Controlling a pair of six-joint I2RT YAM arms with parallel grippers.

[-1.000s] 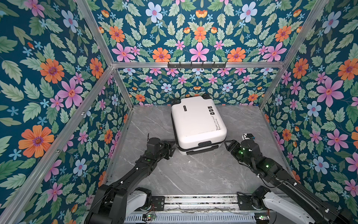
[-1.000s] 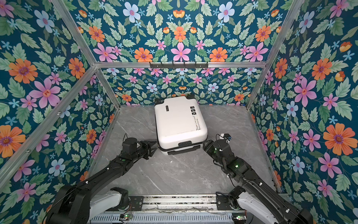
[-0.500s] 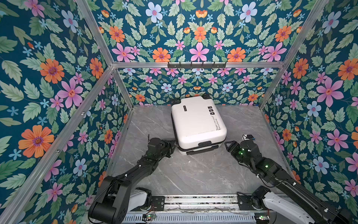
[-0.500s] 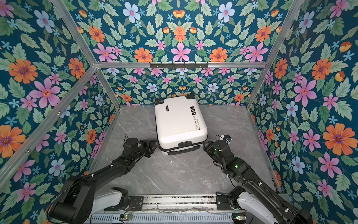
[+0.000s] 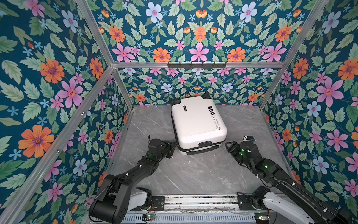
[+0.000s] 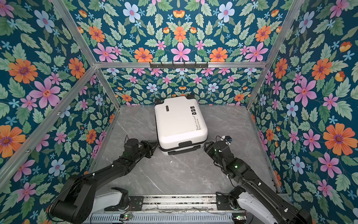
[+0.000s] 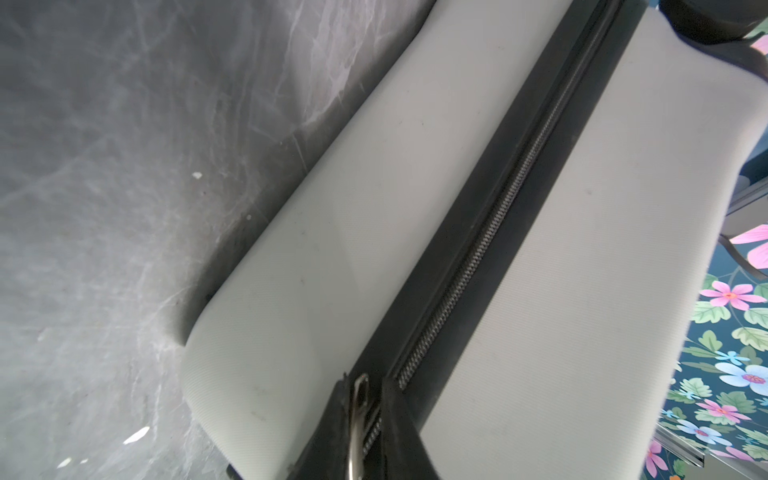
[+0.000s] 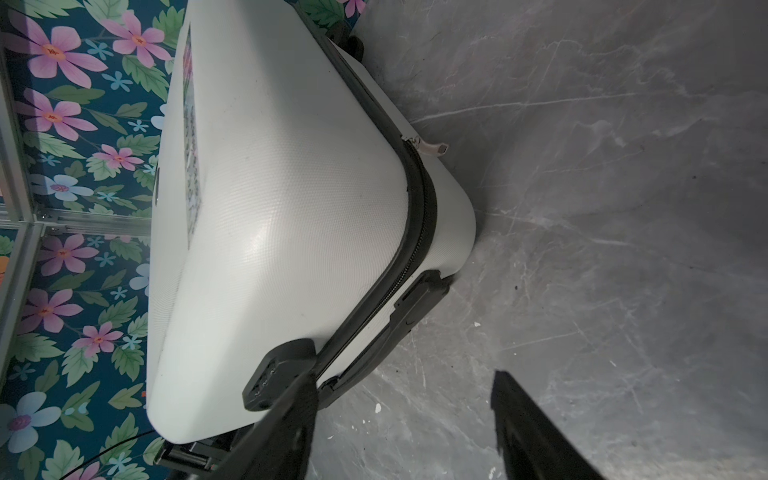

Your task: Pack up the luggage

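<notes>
One change: the left gripper (image 5: 173,146) is squeezing shut on the silver metal zipper pull (image 7: 358,411), so unzipping is looking ready. The white hard-shell suitcase (image 5: 197,126) is lying closed toward 12 o'clock on the grey marble table (image 5: 193,174); the right gripper (image 5: 228,145) is waiting open

I count one suitcase (image 5: 197,124), two zipper pulls (image 7: 358,415) (image 8: 432,147), one hook rail (image 5: 196,65), and two of mine: left claw (image 5: 174,145), right claw (image 5: 227,145).
</notes>
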